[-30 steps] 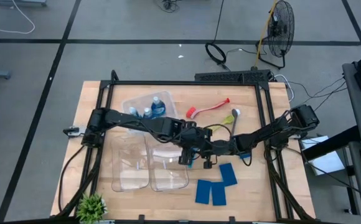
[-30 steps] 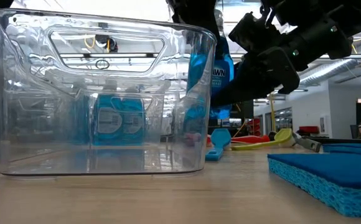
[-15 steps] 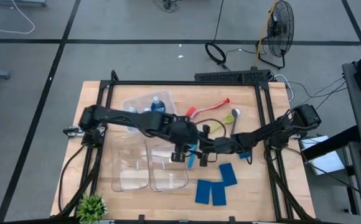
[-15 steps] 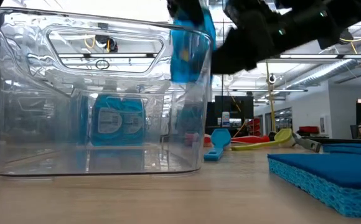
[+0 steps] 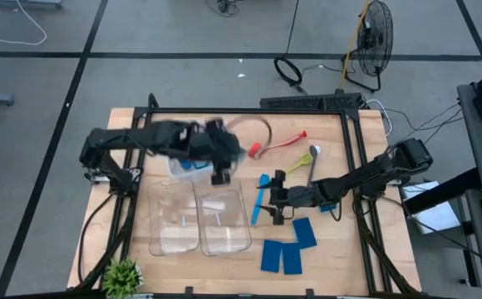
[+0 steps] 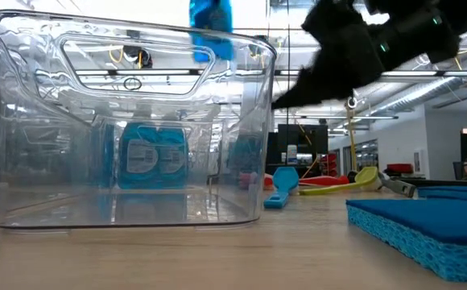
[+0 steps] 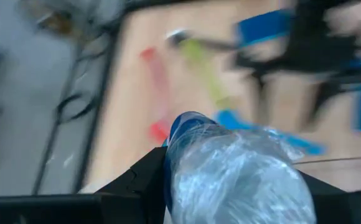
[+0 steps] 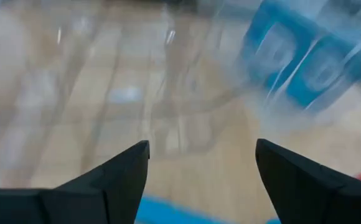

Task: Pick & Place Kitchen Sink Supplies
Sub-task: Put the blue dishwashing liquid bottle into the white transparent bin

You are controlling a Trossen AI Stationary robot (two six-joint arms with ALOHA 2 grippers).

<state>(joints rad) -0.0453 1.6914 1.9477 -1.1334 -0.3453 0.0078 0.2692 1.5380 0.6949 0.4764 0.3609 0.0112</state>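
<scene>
Two clear plastic bins [image 5: 199, 220] sit side by side at lower left of centre on the wooden bench [image 5: 341, 257], thin-walled and glossy. Above them in the high view, the left gripper [image 5: 221, 173] pinches a small blue-liquid bottle [image 7: 230, 171] between its fingers, held over the upper bin [image 5: 183, 166]; its plastic looks crinkled and shiny. Centre-frame, a slim blue utensil [image 5: 258, 199] lies flat. Right of it the right gripper [image 5: 276, 199] has its fingers spread, empty. Three flat blue sponges [image 5: 287, 249], coarse-pored, lie at lower right.
</scene>
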